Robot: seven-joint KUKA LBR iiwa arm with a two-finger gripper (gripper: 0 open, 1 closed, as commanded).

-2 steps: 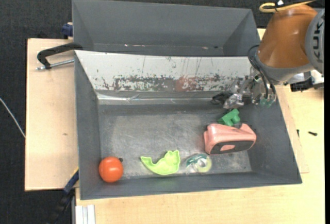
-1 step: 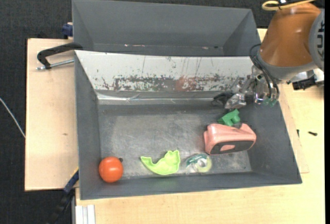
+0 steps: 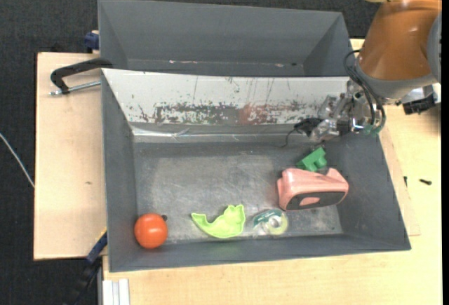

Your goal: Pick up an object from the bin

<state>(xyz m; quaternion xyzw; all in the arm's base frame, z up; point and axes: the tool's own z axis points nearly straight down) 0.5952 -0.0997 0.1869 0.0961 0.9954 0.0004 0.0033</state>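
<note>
My claw [image 3: 330, 125] hangs at the bin's [image 3: 210, 177] far right corner; apart or together, I cannot tell. The small green piece [image 3: 313, 158] lies just toward the near edge from it, beside the pink block [image 3: 312, 188].

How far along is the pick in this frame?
Nothing looks picked yet: the orange ball, yellow-green piece, pink block and small green piece all lie on the bin floor. Under way: the gripper hangs near the right wall, above the green piece. Left: the grasp and lift.
</note>
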